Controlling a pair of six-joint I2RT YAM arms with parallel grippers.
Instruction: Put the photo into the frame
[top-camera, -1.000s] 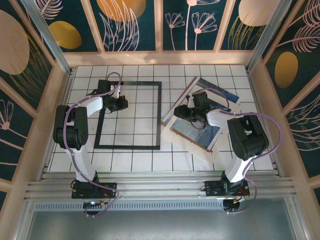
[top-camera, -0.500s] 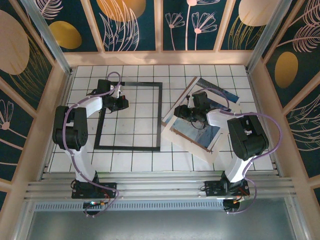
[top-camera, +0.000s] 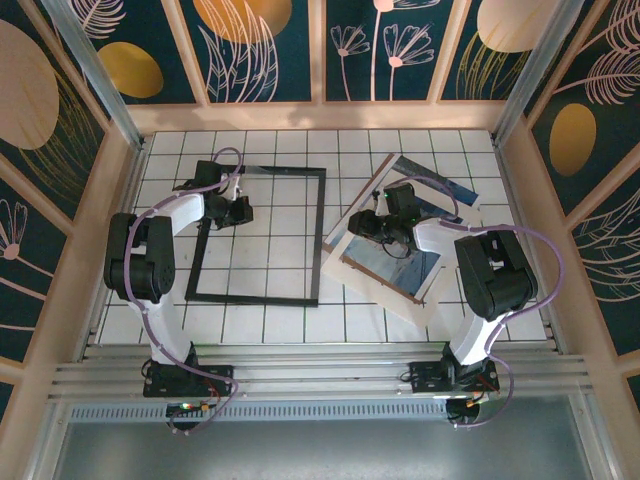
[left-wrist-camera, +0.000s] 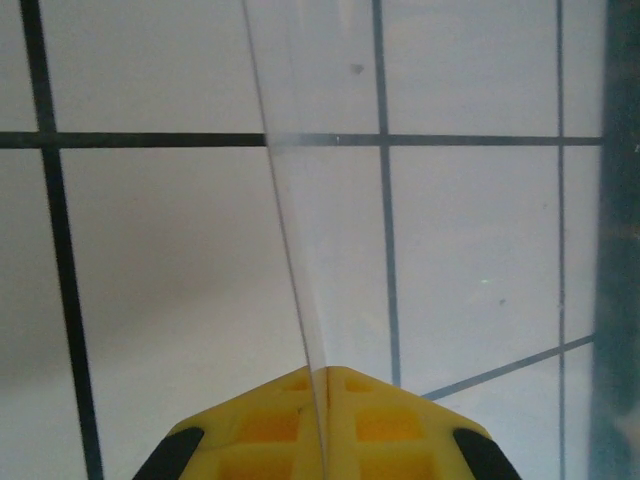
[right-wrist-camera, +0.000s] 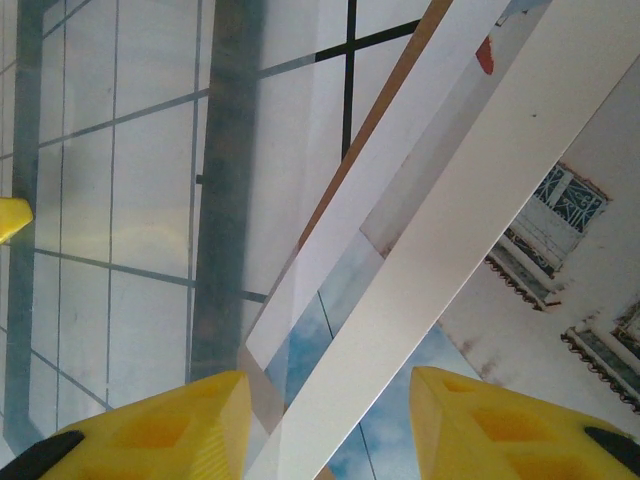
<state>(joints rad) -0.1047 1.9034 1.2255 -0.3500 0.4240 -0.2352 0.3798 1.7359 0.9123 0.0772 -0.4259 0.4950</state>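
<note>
Looking down from the overhead camera, the frame (top-camera: 321, 235) is lying flat on the left half of the tiled table (top-camera: 290, 325), a thin black rectangle with white tiles showing through its middle. The left gripper (top-camera: 240, 208) is reaching in over the frame's upper left part. On its wrist camera, that gripper (left-wrist-camera: 325, 372) is clamping its yellow fingers (left-wrist-camera: 265, 420) tight on the edge of a clear pane (left-wrist-camera: 300, 200), which is running up and away from the fingertips, with the grid lines showing through it.

Over on the right side, the photo (top-camera: 400, 265) is sitting in a tilted stack right beside the frame. It's resting on the brown backing board (top-camera: 400, 305), with the white mat (top-camera: 365, 195) angled over it. The right gripper (top-camera: 362, 222) is hanging over the stack's left edge. In its wrist view, the right gripper (right-wrist-camera: 330, 385) is holding its fingers (right-wrist-camera: 180, 430) apart. A strip of the mat (right-wrist-camera: 470, 230) is passing through the gap, and nothing is looking pinched. The photo (right-wrist-camera: 560, 280) is showing pale buildings and blue sky underneath.
</note>
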